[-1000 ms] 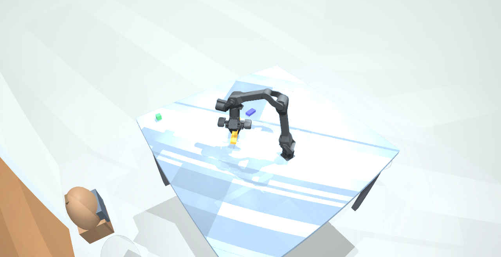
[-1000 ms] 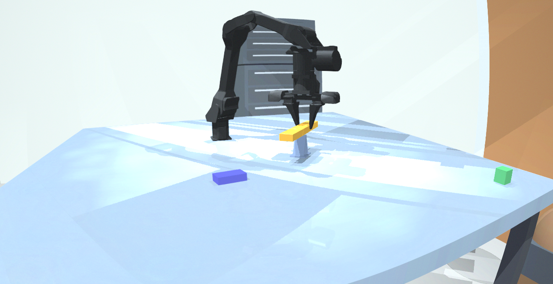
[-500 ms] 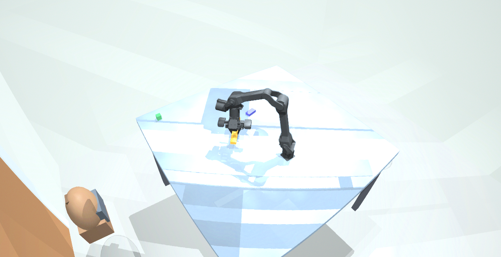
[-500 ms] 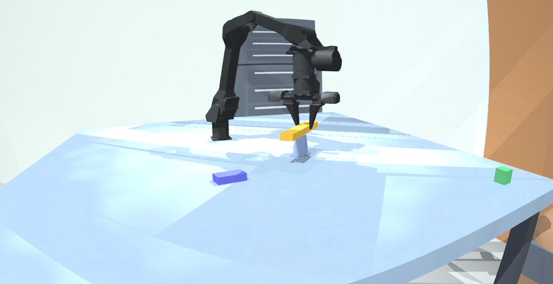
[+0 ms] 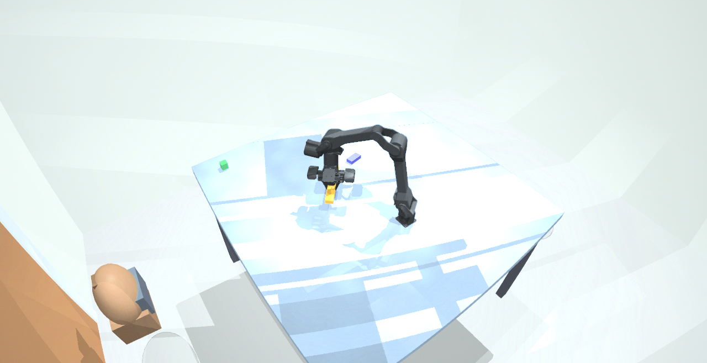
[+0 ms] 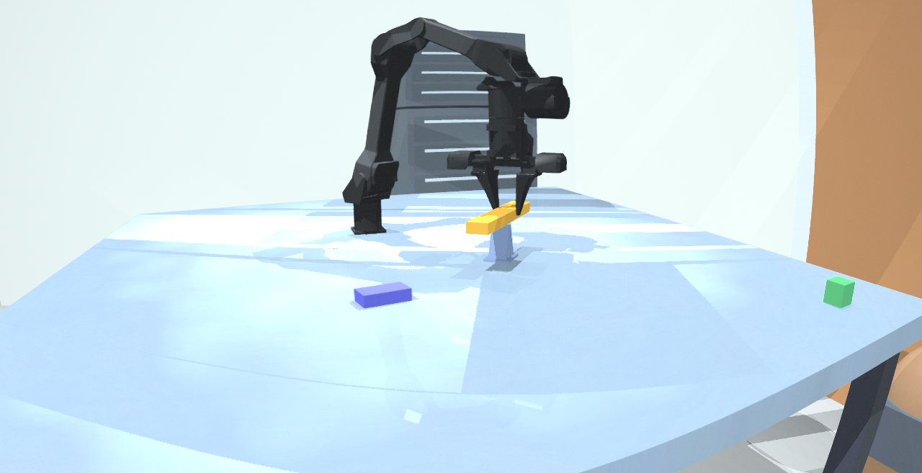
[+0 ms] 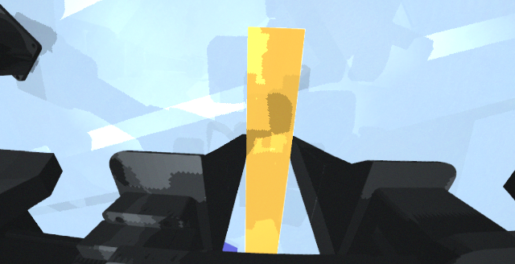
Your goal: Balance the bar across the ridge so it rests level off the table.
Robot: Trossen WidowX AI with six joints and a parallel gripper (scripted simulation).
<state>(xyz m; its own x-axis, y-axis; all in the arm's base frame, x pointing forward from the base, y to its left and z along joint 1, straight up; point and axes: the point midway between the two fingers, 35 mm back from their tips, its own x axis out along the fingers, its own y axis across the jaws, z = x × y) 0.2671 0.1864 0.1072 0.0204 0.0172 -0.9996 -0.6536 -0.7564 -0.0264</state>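
Hidden first: from the top, the gripper and arm cover the rear stretch of the yellow bar (image 5: 330, 196) (image 6: 491, 219) (image 7: 269, 183), and the support under it cannot be made out. In the wrist view the bar's near end runs out of sight behind the dark housing, and only a corner of the violet block (image 5: 353, 158) (image 6: 382, 295) (image 7: 229, 248) shows. A dark part (image 7: 18, 48) is cut off by that view's left edge — identity unclear.

Exterior view: the bar lies across the top of the blue-grey ridge (image 6: 501, 245), clear of the counter (image 5: 469, 197) (image 6: 258, 354) (image 7: 121, 55). It looks roughly level, though the slant of the view keeps me from confirming it. Jaws: pinching the bar, black fingers (image 6: 521, 193) against its two long sides. Release not done.

Surface: pale blue, broken by white glare and overlapping shadows. The violet block lies flat on it, apart from the ridge; a green cube (image 5: 223, 164) (image 6: 838, 291) sits near a corner, well apart.

Room: pale walls, a grey cabinet (image 6: 412, 138) partly behind the black arm (image 5: 401, 173) (image 6: 381, 109), a brown panel (image 5: 44, 301) (image 6: 866, 115) cut off at the side. Near it, a rounded brown form (image 5: 116, 292) — cannot tell what.
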